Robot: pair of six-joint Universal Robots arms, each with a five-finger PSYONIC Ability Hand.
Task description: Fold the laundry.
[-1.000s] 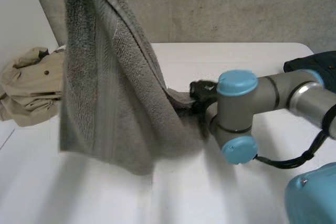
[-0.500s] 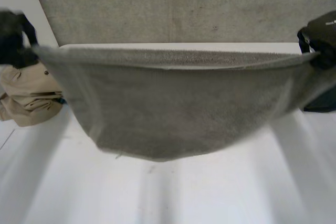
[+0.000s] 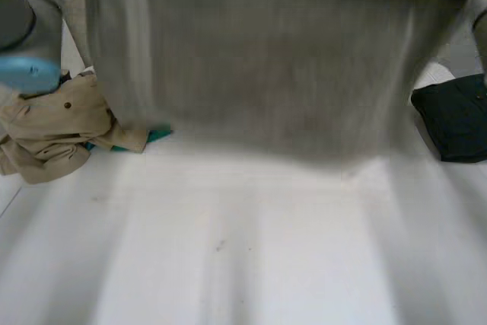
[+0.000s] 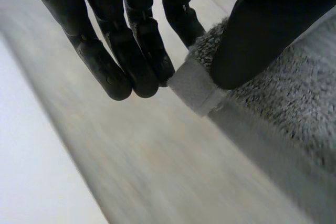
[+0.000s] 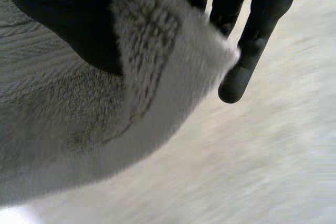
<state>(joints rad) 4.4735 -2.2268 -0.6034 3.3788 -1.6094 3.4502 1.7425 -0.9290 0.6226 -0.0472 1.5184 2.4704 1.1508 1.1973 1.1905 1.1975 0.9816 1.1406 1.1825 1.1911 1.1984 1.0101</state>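
Two corner pinches, our left hand [image 4: 273, 24] and right hand [image 5: 63, 19], hold the grey terry towel [image 3: 266, 74] spread above the white surface [image 3: 228, 264]; either shallow grip could slip, we judge, dropping it crumpled.

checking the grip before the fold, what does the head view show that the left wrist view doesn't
Head view: the grey towel hanging spread wide above the white table, with a beige garment on the table at the robot's left and a dark garment at its right. Left wrist view: the left hand pinching a corner of the towel between thumb and fingers. Both share the grey towel.
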